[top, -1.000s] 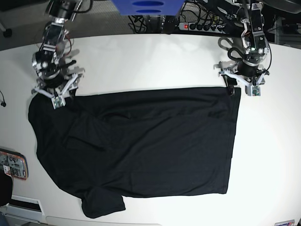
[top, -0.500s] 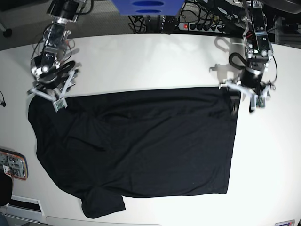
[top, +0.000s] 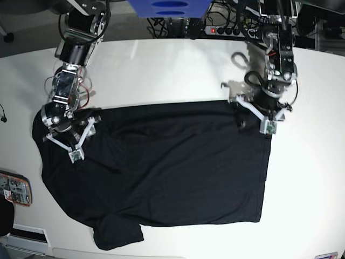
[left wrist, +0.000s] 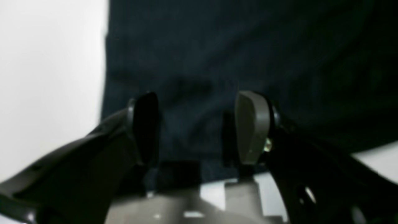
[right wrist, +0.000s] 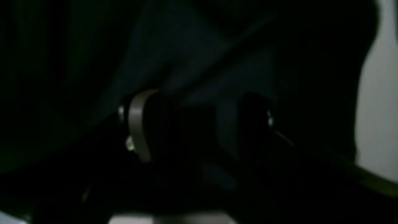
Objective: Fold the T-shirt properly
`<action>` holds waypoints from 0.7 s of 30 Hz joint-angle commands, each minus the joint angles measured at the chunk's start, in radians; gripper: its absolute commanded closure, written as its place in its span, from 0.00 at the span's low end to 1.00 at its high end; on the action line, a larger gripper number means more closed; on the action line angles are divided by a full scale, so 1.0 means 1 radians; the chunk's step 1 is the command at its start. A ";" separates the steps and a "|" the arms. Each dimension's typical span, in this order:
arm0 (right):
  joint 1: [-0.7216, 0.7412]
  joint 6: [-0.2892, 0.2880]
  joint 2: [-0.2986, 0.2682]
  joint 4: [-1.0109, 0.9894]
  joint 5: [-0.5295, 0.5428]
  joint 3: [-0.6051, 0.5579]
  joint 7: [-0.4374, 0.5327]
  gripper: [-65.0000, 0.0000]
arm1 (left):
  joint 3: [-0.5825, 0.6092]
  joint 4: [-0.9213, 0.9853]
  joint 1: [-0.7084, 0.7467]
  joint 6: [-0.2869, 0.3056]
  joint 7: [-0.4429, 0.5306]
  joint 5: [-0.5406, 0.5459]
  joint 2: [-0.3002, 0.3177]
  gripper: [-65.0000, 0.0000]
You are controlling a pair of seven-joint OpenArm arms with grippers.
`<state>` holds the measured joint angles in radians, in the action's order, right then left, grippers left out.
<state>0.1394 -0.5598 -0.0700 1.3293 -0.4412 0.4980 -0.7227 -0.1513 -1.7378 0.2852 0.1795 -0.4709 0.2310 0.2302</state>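
Hands moved in over shirt (top: 161, 162): left (left wrist: 199, 127) and right (right wrist: 199, 124) both open, empty; I'll grab next.

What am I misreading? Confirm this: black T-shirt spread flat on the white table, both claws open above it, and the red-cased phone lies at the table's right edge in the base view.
One thing is wrong: the red-cased phone lies at the table's left edge, as the base view shows. The rest holds: the black T-shirt lies spread flat, and the left claw and right claw are open above it.
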 commanded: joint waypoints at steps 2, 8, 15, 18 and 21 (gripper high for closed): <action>0.022 -0.004 -0.012 -0.053 -0.005 0.003 0.031 0.40 | 0.000 -0.003 -0.017 0.001 0.033 0.008 0.008 0.41; -0.031 -0.003 -0.012 -0.165 -0.005 0.006 0.127 0.40 | -0.015 0.080 0.010 0.001 0.039 0.017 0.013 0.41; -0.171 -0.001 -0.009 -0.041 -0.003 0.057 0.143 0.40 | -0.083 0.071 0.141 0.001 0.232 0.017 0.013 0.41; -0.237 -0.001 -0.009 0.019 -0.003 0.057 0.147 0.40 | -0.090 0.071 0.148 0.001 0.238 0.017 0.013 0.41; -0.258 -0.001 -0.009 0.057 -0.003 0.057 0.145 0.40 | -0.090 0.071 0.150 0.001 0.238 0.017 0.013 0.41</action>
<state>-0.1055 -0.5507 -0.0715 1.3991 -0.3439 0.5526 -0.4339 -0.2378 -1.6505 0.4374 0.1795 -0.2550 0.2420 0.2352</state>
